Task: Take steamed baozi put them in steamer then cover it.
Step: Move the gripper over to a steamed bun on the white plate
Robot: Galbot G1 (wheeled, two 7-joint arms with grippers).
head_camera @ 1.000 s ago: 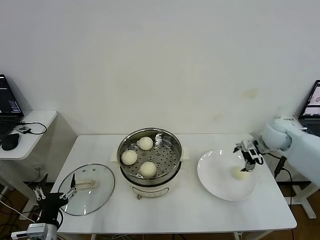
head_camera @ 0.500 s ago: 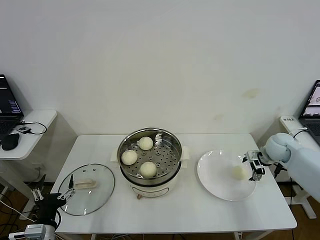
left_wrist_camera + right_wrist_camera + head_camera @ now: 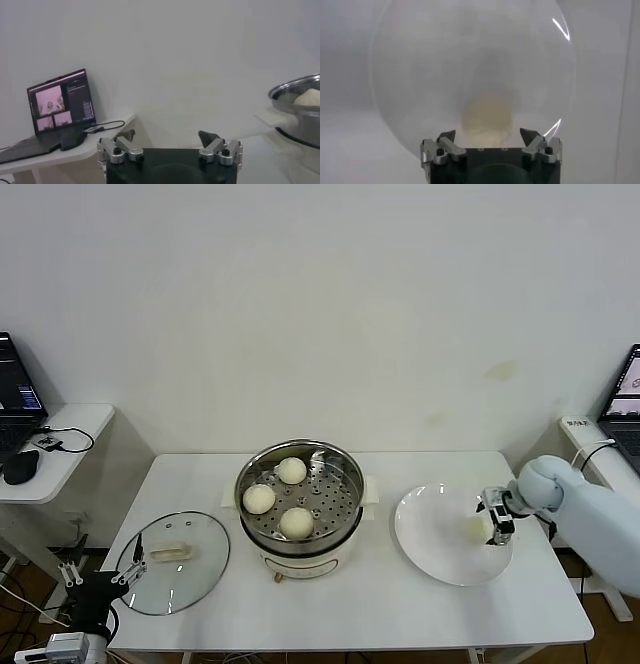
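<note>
The steamer (image 3: pixel 340 484) stands mid-table with three steamed baozi on its perforated tray: one at the back (image 3: pixel 291 470), one on the left (image 3: pixel 259 498), one at the front (image 3: pixel 296 522). Another baozi (image 3: pixel 476 528) lies on the white plate (image 3: pixel 430 536). My right gripper (image 3: pixel 494 522) is low at that bun's right side. In the right wrist view the gripper (image 3: pixel 488 135) is open, a fingertip on either side of the bun (image 3: pixel 487 116), not touching it. The cover (image 3: pixel 175 549) lies flat left of the steamer. My left gripper (image 3: pixel 100 584) hangs open off the table's front left corner.
A side desk (image 3: pixel 60 434) at the far left carries a laptop (image 3: pixel 62 107) and a mouse. A second laptop (image 3: pixel 628 389) shows at the far right. The steamer rim (image 3: pixel 300 90) appears in the left wrist view.
My right gripper has come down from above the plate's baozi to its right side, level with it. The left arm has barely moved.
</note>
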